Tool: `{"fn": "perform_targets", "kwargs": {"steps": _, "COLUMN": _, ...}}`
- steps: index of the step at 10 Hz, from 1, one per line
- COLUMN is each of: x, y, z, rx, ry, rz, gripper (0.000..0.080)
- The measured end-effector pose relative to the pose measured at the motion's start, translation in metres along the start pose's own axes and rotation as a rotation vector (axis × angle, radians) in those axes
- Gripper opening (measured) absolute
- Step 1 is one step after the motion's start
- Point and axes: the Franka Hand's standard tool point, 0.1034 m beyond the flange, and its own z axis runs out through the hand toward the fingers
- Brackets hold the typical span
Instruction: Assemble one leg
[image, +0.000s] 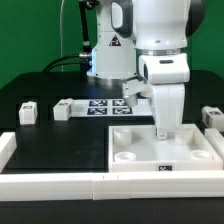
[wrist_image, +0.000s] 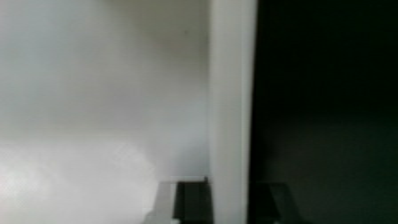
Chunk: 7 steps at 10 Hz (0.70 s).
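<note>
The tool (image: 165, 128) is down at the far edge of the big white panel (image: 165, 150), with the arm standing upright over it. That panel lies flat on the black tabletop (image: 60, 140), round recesses in its corners, and its near side sits close along the white rail (image: 60, 185) that runs across the front.

Over to the wrist view, and it's blurry. The panel (wrist_image: 89, 100) fills one side as a pale sheet, dark tabletop (wrist_image: 338, 110) fills the other, and a bright strip of panel edge runs between them. The two dark fingertips (wrist_image: 191, 200) sit on either side of that strip, right up against it. So the tool (wrist_image: 231, 200) is closed down to the thickness of the edge, with the panel pinched between the tips and nothing else in its hold.

And the legs? All of them are loose on the tabletop, none of them in the tool. The outer leg (image: 28, 112) is well off toward the exterior view's left, and the second leg (image: 62, 110) is just beside it, nearer the middle. The marker board (image: 105, 105) lies flat between that pair and the arm. The lone leg (image: 212, 118) is at the exterior view's right, just beyond the panel's far corner. All three show a dark square marker on the side. None of them touches the panel.
</note>
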Motion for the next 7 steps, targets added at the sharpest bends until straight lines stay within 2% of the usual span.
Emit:
{"fn": "perform_targets", "kwargs": {"steps": 3, "x": 0.0004, "y": -0.0002, "z": 0.0001, "rx": -0.003, "ry": 0.001, "rz": 0.004, "gripper": 0.0059}}
{"fn": "perform_targets", "kwargs": {"steps": 4, "x": 0.0003, "y": -0.0002, "z": 0.0001, "rx": -0.003, "ry": 0.001, "rz": 0.004, "gripper": 0.024}}
{"fn": "perform_targets", "kwargs": {"steps": 5, "x": 0.0002, "y": -0.0002, "z": 0.0001, "rx": -0.003, "ry": 0.001, "rz": 0.004, "gripper": 0.0386}}
{"fn": "perform_targets", "kwargs": {"steps": 6, "x": 0.0001, "y": -0.0002, "z": 0.0001, "rx": -0.003, "ry": 0.001, "rz": 0.004, "gripper": 0.0386}}
{"fn": "perform_targets", "kwargs": {"steps": 7, "x": 0.0, "y": -0.0001, "z": 0.0001, "rx": -0.003, "ry": 0.001, "rz": 0.005, "gripper": 0.0559}}
